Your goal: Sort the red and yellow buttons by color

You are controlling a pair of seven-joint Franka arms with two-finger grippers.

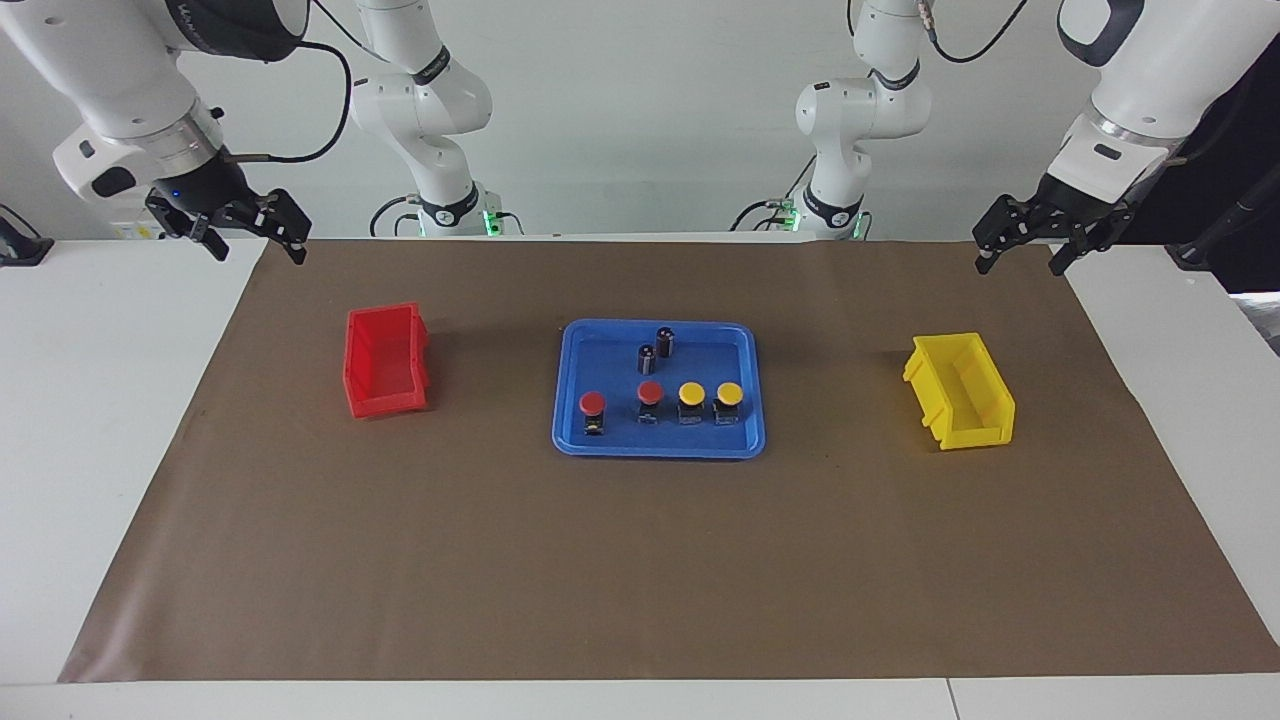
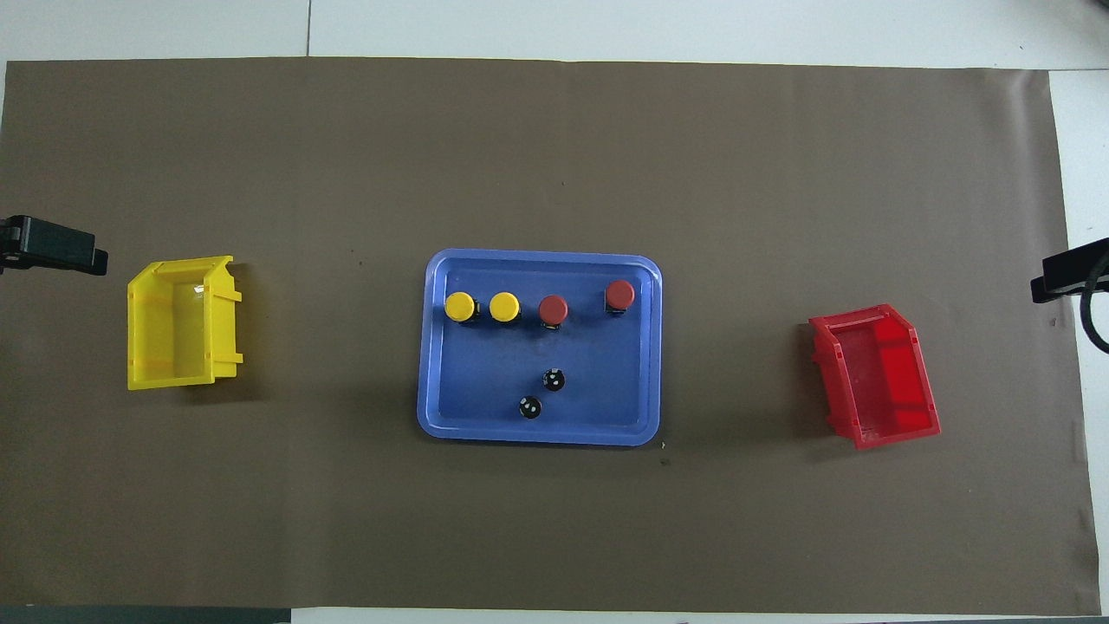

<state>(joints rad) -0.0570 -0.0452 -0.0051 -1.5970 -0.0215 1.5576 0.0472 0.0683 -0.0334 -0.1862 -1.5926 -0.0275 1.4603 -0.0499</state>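
Observation:
Two red buttons [image 1: 592, 403] [image 1: 650, 393] and two yellow buttons [image 1: 691, 394] [image 1: 730, 393] stand in one row in the blue tray [image 1: 660, 447], each a domed cap on a black base. Overhead the yellow buttons [image 2: 460, 305] [image 2: 504, 306] sit toward the left arm's end of the row and the red buttons [image 2: 553, 308] [image 2: 619, 295] toward the right arm's end. My left gripper [image 1: 1022, 262] hangs open over the mat's edge by the yellow bin [image 1: 975, 435]. My right gripper [image 1: 256, 248] hangs open over the mat's edge by the red bin [image 1: 388, 404]. Neither holds anything.
Two dark upright cylinders [image 1: 666, 341] [image 1: 647, 358] stand in the tray, nearer to the robots than the buttons. The red bin [image 2: 897, 436] and yellow bin [image 2: 169, 380] sit on the brown mat [image 1: 640, 560] at either end, both with nothing inside.

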